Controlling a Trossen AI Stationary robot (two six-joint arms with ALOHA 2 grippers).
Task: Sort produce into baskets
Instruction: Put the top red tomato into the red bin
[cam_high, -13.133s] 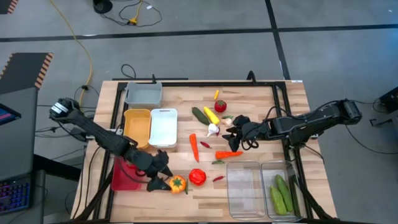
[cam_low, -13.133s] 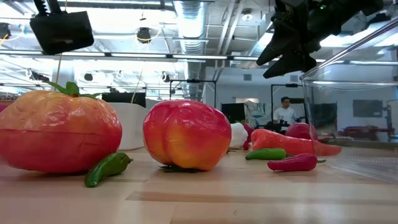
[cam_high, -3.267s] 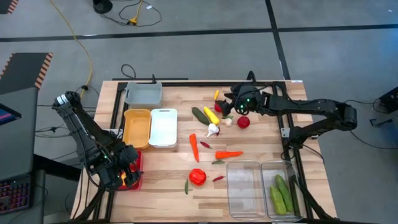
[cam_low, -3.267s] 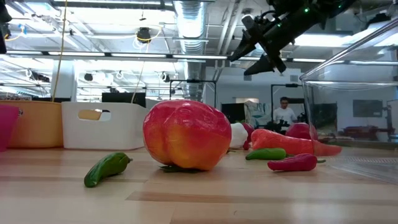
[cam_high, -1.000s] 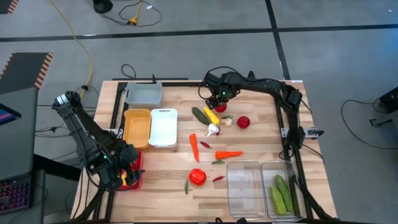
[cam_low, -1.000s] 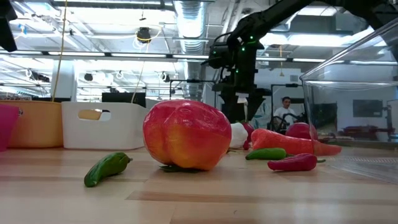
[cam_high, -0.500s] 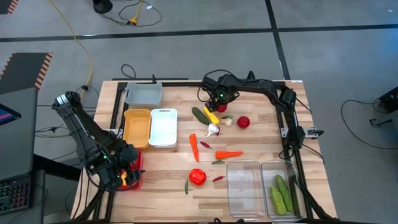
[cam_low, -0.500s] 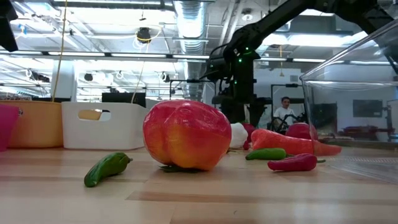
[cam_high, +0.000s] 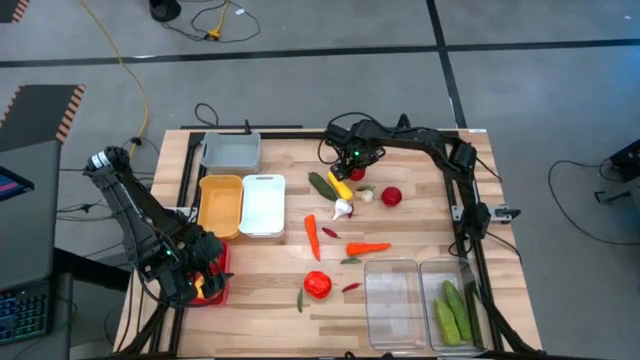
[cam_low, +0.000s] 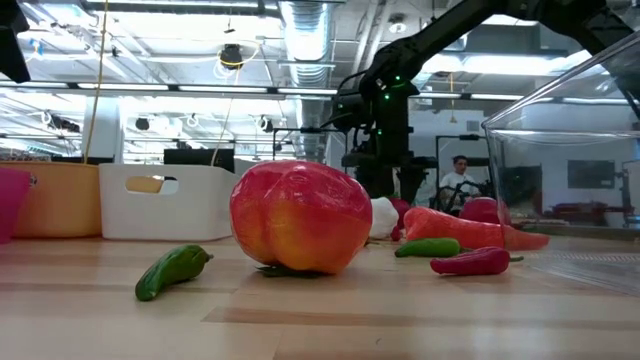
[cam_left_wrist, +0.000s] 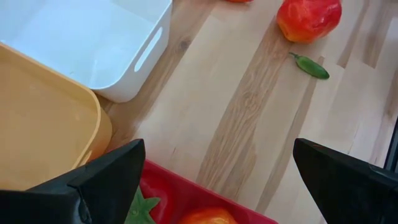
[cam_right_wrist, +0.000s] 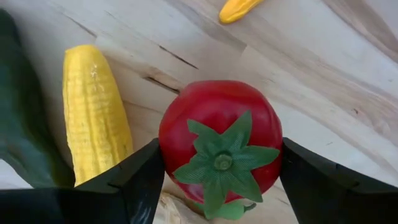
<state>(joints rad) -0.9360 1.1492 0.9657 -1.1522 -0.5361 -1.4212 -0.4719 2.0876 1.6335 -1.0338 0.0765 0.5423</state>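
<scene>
1. The right gripper (cam_right_wrist: 217, 180) sits at 12 o'clock on the worktop (cam_high: 400, 215); its jaws straddle a red tomato (cam_right_wrist: 217, 134), touching both sides, with yellow corn (cam_right_wrist: 96, 112) just beside it.
2. The left gripper (cam_left_wrist: 214, 180) hangs with jaws spread wide and empty over the red basket (cam_high: 190, 290) at the 8 o'clock edge.
3. Bare wood lies between the white basket (cam_left_wrist: 93, 43) and a red pepper (cam_left_wrist: 309, 18).
4. 6 baskets show; 2 cucumbers (cam_high: 452, 312) fill 1 clear basket (cam_high: 470, 340).
</scene>
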